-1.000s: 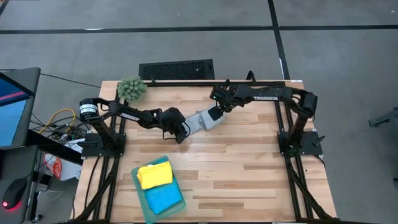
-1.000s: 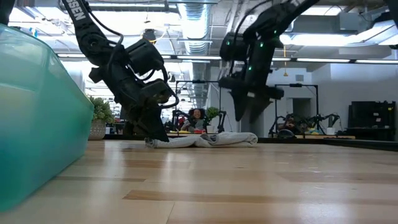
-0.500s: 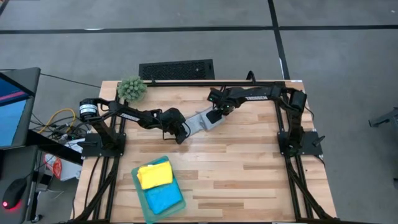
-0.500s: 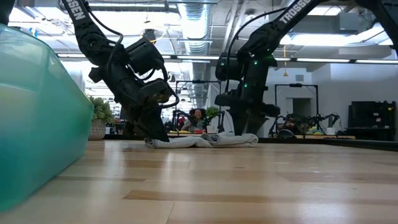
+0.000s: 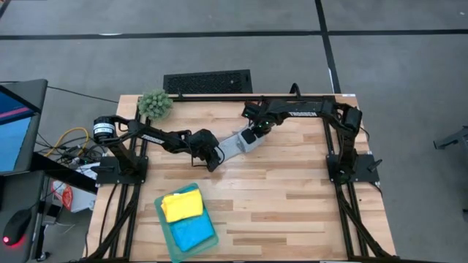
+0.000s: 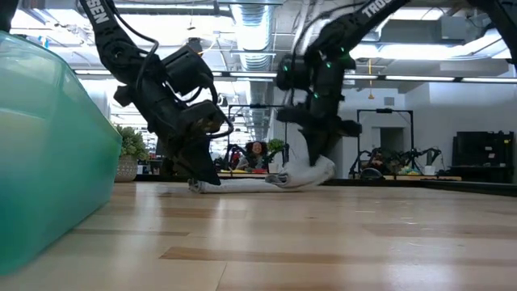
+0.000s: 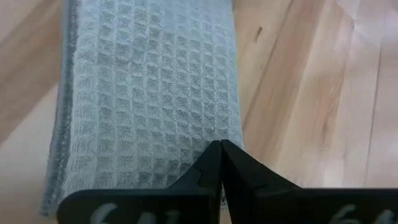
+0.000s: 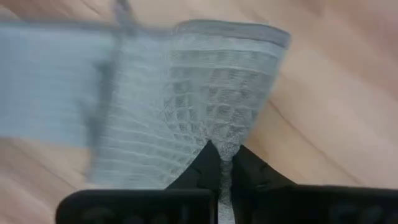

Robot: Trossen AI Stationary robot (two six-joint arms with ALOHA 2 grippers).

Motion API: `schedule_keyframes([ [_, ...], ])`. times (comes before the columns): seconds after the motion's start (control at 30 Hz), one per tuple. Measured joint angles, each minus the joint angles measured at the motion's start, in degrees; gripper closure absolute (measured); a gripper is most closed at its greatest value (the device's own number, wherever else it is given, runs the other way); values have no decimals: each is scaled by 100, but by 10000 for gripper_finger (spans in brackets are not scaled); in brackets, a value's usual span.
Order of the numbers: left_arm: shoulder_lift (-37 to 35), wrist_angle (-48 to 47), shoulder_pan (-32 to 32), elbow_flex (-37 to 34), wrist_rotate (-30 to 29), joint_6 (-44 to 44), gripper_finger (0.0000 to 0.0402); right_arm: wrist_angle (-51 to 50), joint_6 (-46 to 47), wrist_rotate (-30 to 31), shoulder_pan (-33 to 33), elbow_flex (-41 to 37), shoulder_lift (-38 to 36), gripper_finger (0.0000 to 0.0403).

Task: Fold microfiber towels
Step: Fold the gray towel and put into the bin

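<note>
Right now the light grey microfiber towel lies stretched near the table's centre, toward twelve o'clock. The left gripper presses its eight o'clock end flat, while the right gripper clamps the two o'clock end, lifted off the wood.

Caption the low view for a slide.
The shut left gripper holds down one end of the grey towel and the right gripper pinches the other, the right end raised off the table.
</note>
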Motion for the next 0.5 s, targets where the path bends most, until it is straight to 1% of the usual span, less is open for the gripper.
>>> schedule_keyframes([
  [0.13, 0, 37, -85, 2, -17, -11, 401, -35, 29, 113, 254, 435, -15, 383],
  [0.23, 0, 103, -141, 2, -20, -13, 401, 84, 211, 134, 517, 686, -15, 383],
  [0.37, 0, 160, -181, 2, -52, -46, 401, 246, 562, 370, 848, 800, -8, 373],
  [0.5, 0, 160, -185, 2, -52, -56, 401, 464, 737, 421, 1097, 885, -4, 374],
])
